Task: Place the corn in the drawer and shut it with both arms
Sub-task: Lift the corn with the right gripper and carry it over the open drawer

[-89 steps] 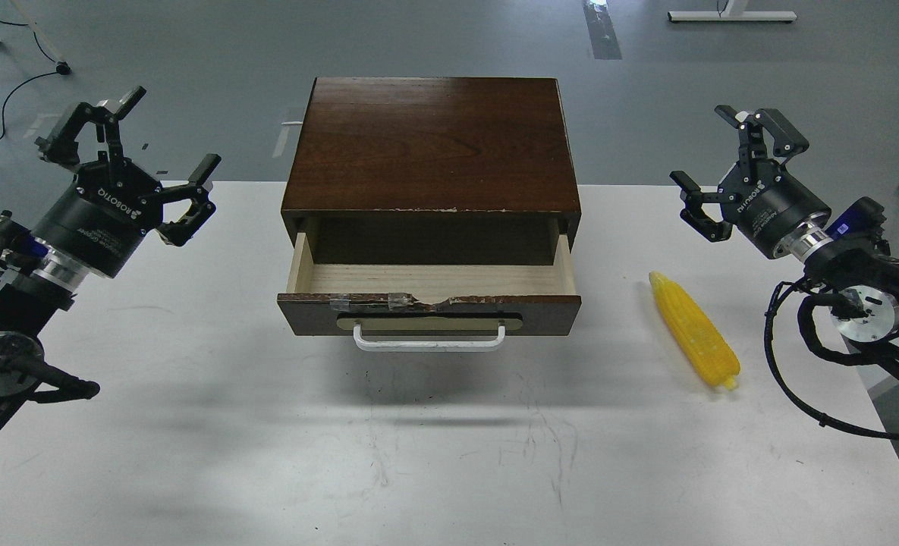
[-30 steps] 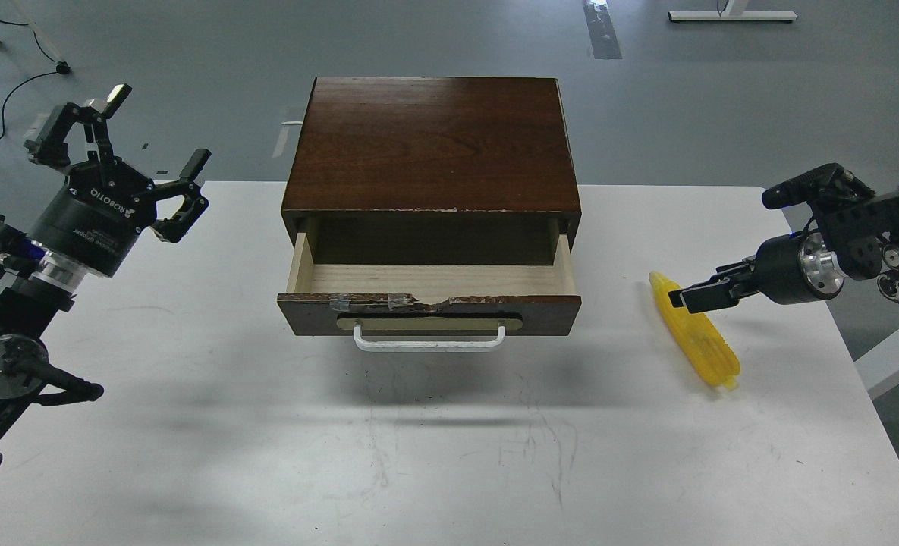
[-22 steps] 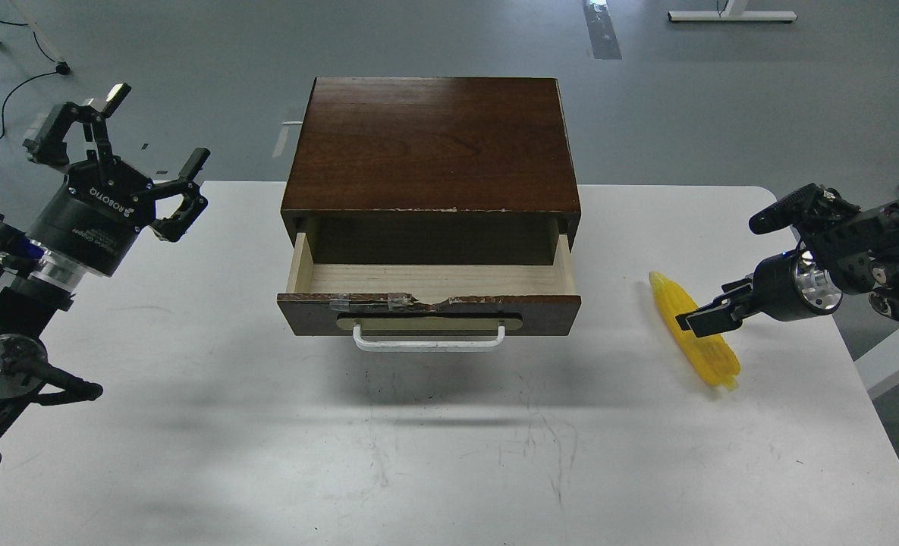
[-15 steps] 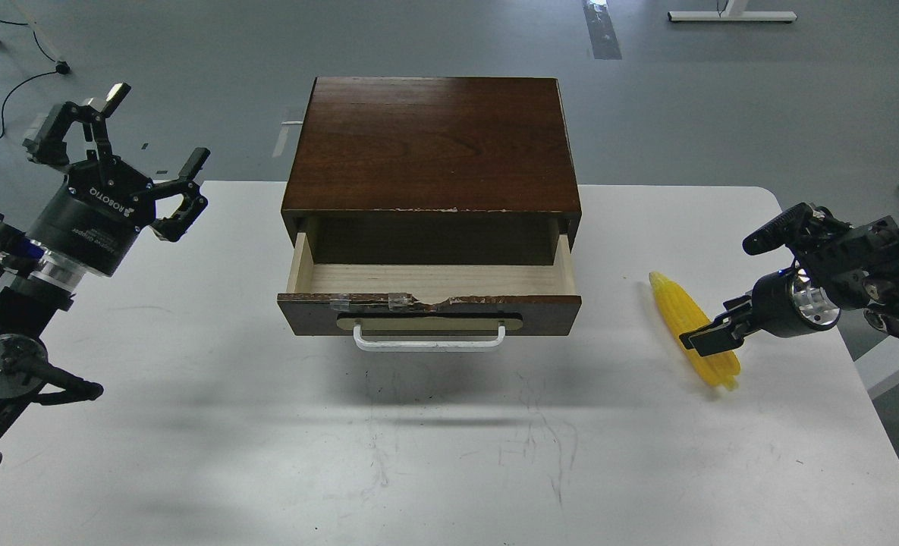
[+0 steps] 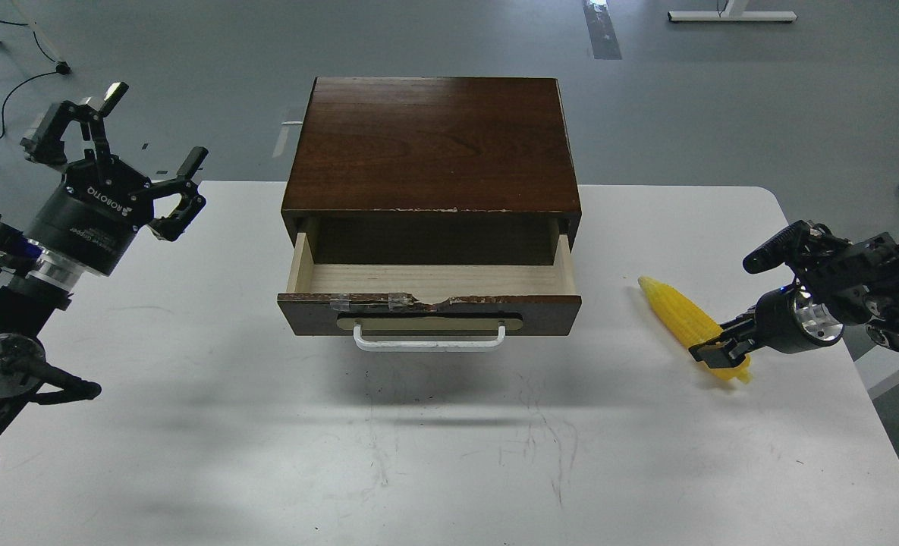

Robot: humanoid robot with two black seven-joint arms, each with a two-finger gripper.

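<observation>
The yellow corn (image 5: 680, 317) lies on the white table (image 5: 449, 447), right of the cabinet, pointed tip toward the drawer. My right gripper (image 5: 711, 352) is low over the corn's thick end and touches it; its dark fingers cannot be told apart. The drawer (image 5: 430, 279) of the dark brown cabinet (image 5: 430, 140) is pulled open, its pale wood inside empty, with a chipped front edge and a white handle (image 5: 429, 340). My left gripper (image 5: 119, 148) is open and empty, raised above the table's far left, well away from the drawer.
The table's right edge (image 5: 866, 379) runs beneath my right arm. Grey floor lies behind the table, with a cable (image 5: 9, 98) at the far left and a white stand base (image 5: 730, 15) at the far right.
My right gripper swung down from the raised pose, then slid along the corn to its thick end. The corn has turned slightly, tip now more to the left. Left arm barely moved.
</observation>
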